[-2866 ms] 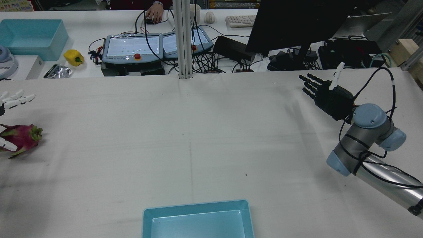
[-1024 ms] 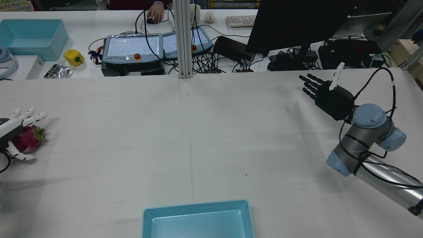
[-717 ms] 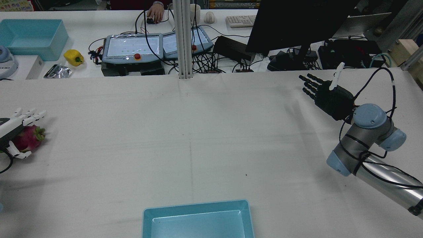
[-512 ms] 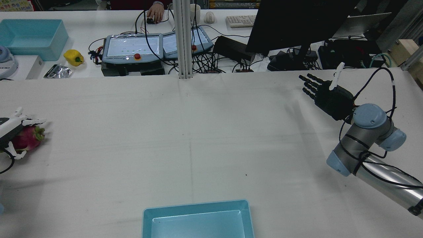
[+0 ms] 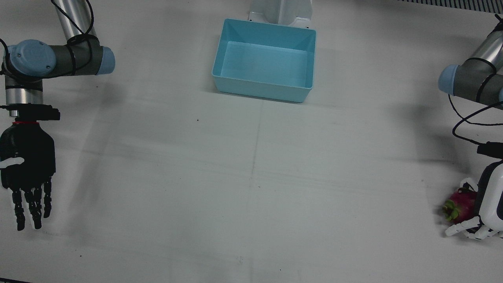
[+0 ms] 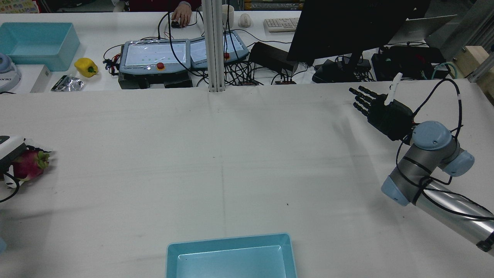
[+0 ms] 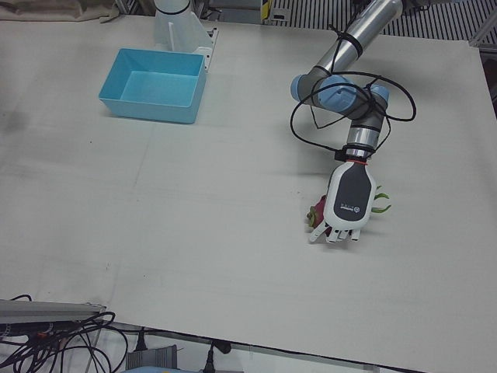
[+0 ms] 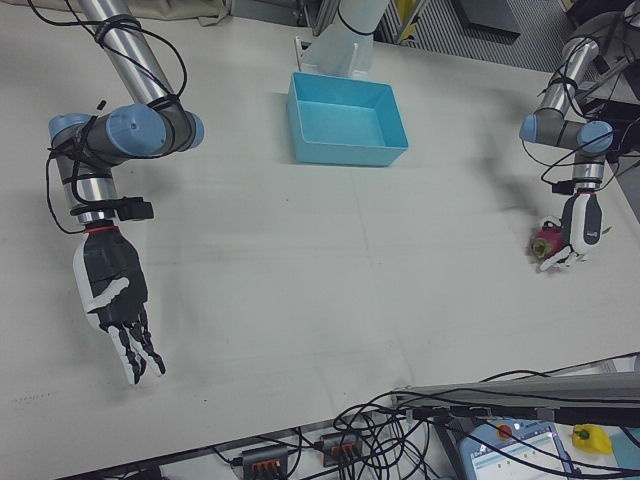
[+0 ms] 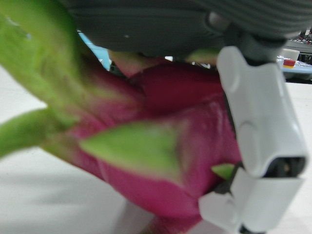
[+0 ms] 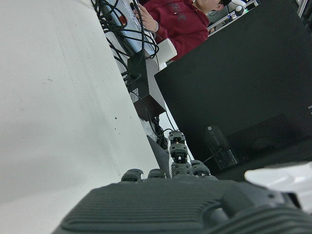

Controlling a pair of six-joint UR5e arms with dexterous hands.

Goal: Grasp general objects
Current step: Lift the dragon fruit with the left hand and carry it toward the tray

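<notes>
A pink dragon fruit (image 5: 461, 200) with green scales lies on the white table at the left arm's side edge. It also shows in the rear view (image 6: 29, 164), the left-front view (image 7: 317, 214) and the right-front view (image 8: 547, 241). My white left hand (image 5: 491, 204) lies over it with fingers curled around it, also seen in the rear view (image 6: 7, 148) and left-front view (image 7: 349, 200). In the left hand view the fruit (image 9: 180, 146) fills the palm. My black right hand (image 5: 26, 169) is open and empty, far across the table, as in the rear view (image 6: 384, 112).
A light-blue bin (image 5: 263, 90) stands empty at the robot's edge, between the arms. Beyond the table's far edge are a post (image 6: 213, 46), teach pendants (image 6: 154, 56), a monitor (image 6: 347, 27), a yellow pepper (image 6: 85, 66) and another blue bin (image 6: 36, 44).
My left hand came over the dragon fruit, lowered, and its spread fingers curled down around the fruit. The right arm has not moved.
</notes>
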